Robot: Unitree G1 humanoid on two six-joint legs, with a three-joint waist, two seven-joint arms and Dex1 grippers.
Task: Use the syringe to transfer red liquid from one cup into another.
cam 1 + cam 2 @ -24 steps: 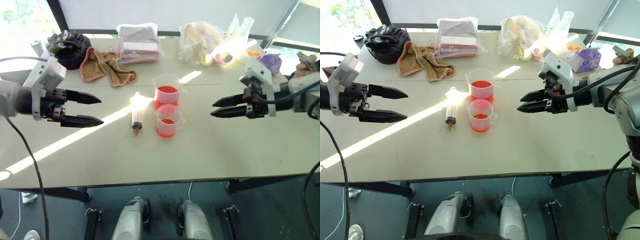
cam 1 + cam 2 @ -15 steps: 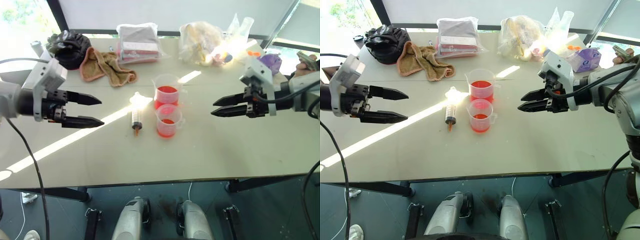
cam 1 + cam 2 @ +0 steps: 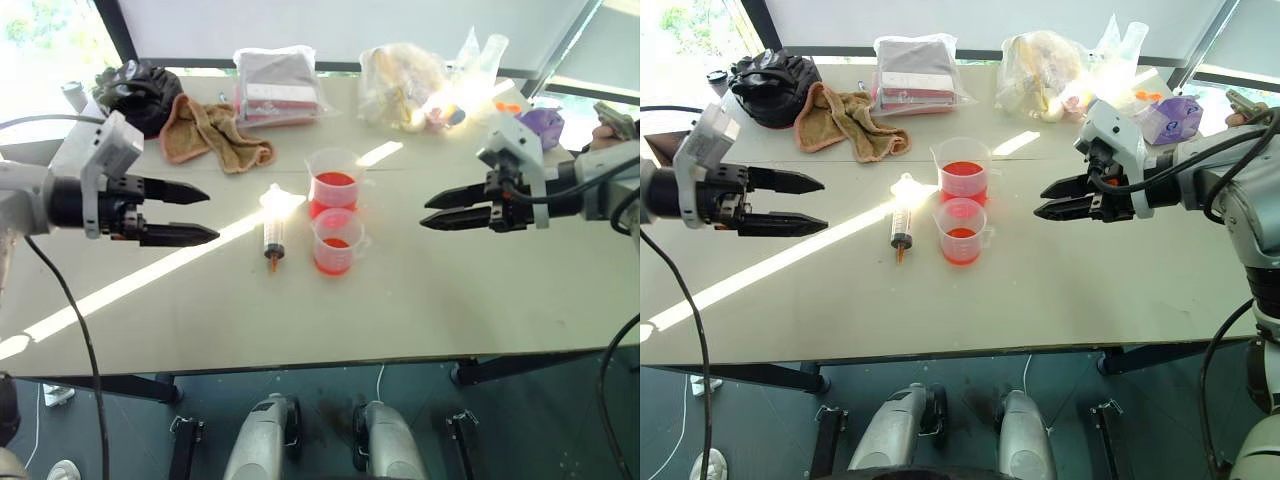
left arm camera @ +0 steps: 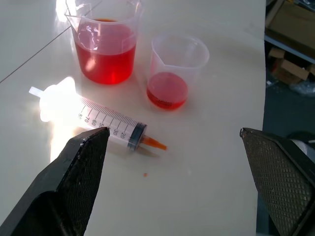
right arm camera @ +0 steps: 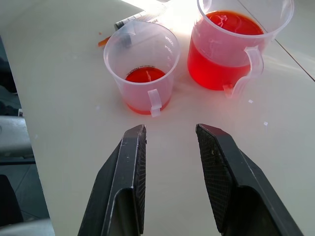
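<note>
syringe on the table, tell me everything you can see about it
The syringe is clear plastic with a wide barrel, printed number marks, a dark plunger seal near the front, a white plunger and a short orange-red tip. It lies flat on the pale table, tip toward the robot, just left of the two cups, apart from them. Nothing holds it. A small orange speck lies near its tip.

Two cups (image 3: 333, 178) (image 3: 338, 241) of red liquid (image 4: 106, 56), one syringe (image 3: 272, 226) — plus one towel (image 3: 212, 131) — on one table (image 3: 420, 300).
</note>
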